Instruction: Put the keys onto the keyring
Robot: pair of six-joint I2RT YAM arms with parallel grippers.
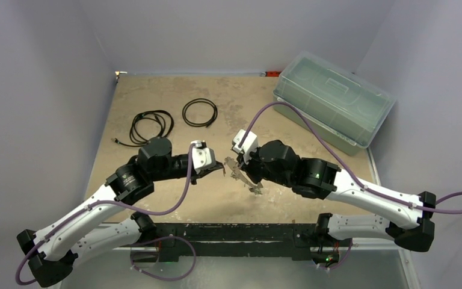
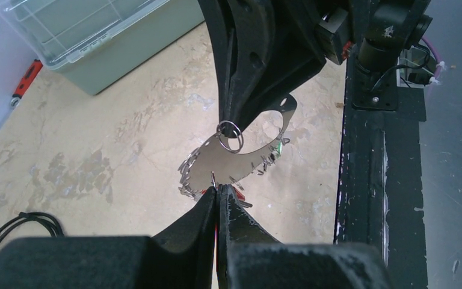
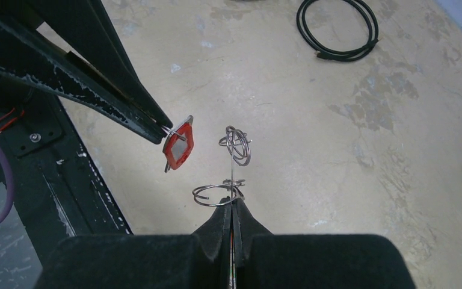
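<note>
My left gripper (image 1: 221,168) is shut on a red-headed key (image 3: 178,148), seen in the left wrist view as a red sliver between the fingertips (image 2: 219,190). My right gripper (image 1: 244,173) is shut on the keyring (image 2: 187,169), a pale silver oval loop with a bumpy edge, held above the table. In the right wrist view (image 3: 233,200) the loop is edge-on as a thin wire (image 3: 233,171), with a small split ring (image 3: 238,144) on it and a larger ring (image 3: 215,194) at the fingertips. The red key hangs just left of the loop, apart from it. A green fleck (image 2: 284,141) shows at the loop's far end.
A pale green lidded bin (image 1: 334,105) stands at the back right. Two black cable coils (image 1: 200,112) (image 1: 151,125) lie at the back left. The black front rail (image 1: 234,232) runs along the near table edge.
</note>
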